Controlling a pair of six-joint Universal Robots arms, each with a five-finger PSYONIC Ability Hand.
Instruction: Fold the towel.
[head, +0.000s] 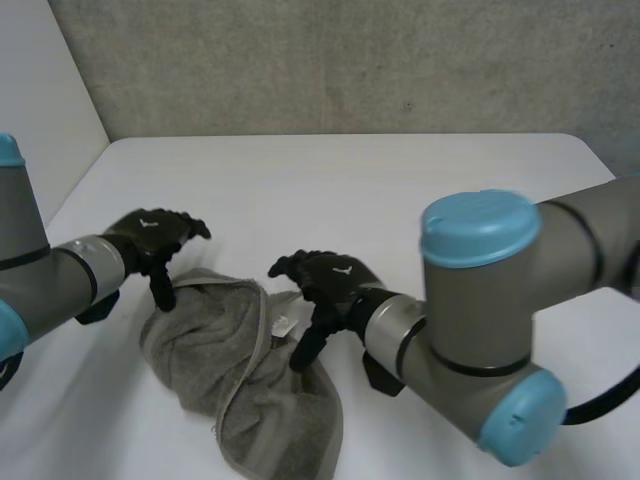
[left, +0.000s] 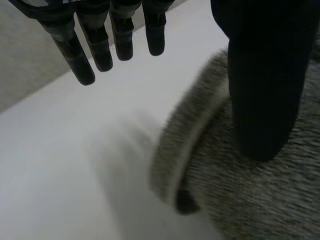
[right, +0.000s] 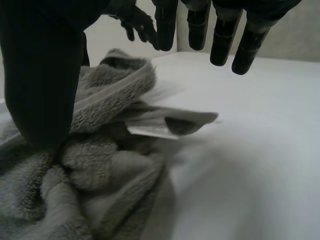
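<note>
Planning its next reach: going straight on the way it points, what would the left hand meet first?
Probably the bare white table: the left hand aims its straight fingers past the grey terry towel, its thumb resting on that. Depth is unclear.

One towel (head: 240, 380) is all I count, a single grey one, and it sits on the one white counter (head: 400, 190). On the towel I can pick out one small white label (head: 283, 324). Two robot arms come in, a left arm (head: 45, 275) and a right arm (head: 480, 320). Each ends in one black hand, so two hands: the left hand (head: 155, 238) and the right hand (head: 328, 280). The right arm carries two light-blue caps (head: 480, 225).
</note>
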